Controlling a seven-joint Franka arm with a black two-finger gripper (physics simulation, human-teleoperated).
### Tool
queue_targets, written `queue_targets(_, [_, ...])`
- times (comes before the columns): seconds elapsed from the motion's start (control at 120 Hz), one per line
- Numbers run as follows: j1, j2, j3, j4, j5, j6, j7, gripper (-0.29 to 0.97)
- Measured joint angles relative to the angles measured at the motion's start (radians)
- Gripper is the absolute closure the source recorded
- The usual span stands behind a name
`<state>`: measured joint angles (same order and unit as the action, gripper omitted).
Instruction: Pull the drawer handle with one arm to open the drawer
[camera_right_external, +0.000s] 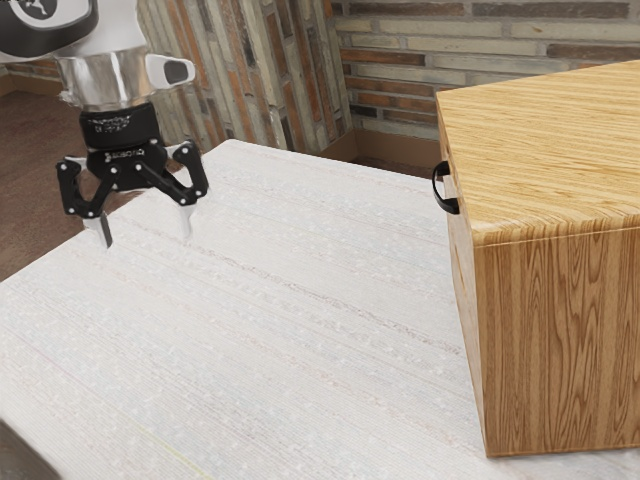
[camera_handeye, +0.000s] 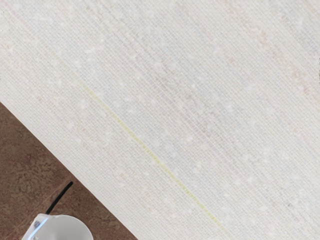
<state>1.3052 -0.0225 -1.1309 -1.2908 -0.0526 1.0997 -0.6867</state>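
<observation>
Hovering over the bench (camera_right_external: 300, 330) at the exterior view's left, jaws apart and empty (approach step, likely). Handle (camera_right_external: 444, 188) sits on the cabinet (camera_right_external: 550, 150) side, exterior view's right, well apart. Next: cross over, straddle handle, close, pull.

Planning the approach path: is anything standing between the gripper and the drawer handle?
Nothing visible does. The open gripper hangs above the white table at the exterior view's left; the black handle juts from the wooden cabinet toward it, with just tabletop between them.
</observation>
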Motion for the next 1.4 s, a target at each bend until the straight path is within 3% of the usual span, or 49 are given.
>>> queue_targets(0.25, [0.134,-0.007,0.003,0.001,-0.003,0.148,-0.270,0.02])
queue_targets(0.308, [0.143,-0.041,0.009,0.065,-0.006,0.153,-0.319,0.02])
queue_targets(0.392, [0.052,-0.054,0.009,0.178,-0.055,0.150,-0.381,0.04])
queue_targets(0.542, [-0.023,-0.063,-0.005,0.203,-0.156,0.210,-0.472,0.22])
queue_targets(0.758, [-0.115,-0.079,-0.002,0.058,-0.202,0.410,-0.550,0.43])
queue_targets(0.892, [-0.323,-0.049,0.006,0.002,-0.139,0.539,-0.575,0.45])
queue_targets(1.042, [-0.432,0.071,-0.013,-0.084,-0.047,0.692,-0.583,0.45])
queue_targets(1.133, [-0.392,0.100,-0.047,-0.089,0.009,0.756,-0.586,0.45])
queue_targets(1.242, [-0.353,0.055,-0.032,-0.075,-0.009,0.800,-0.587,0.45])
queue_targets(1.258, [-0.326,0.058,-0.060,-0.074,-0.010,0.805,-0.587,0.45])
queue_targets(1.325, [-0.089,0.073,-0.310,-0.080,-0.004,0.820,-0.588,0.45])
queue_targets(1.4, [-0.096,0.198,-0.393,-0.079,0.073,0.832,-0.591,0.45])
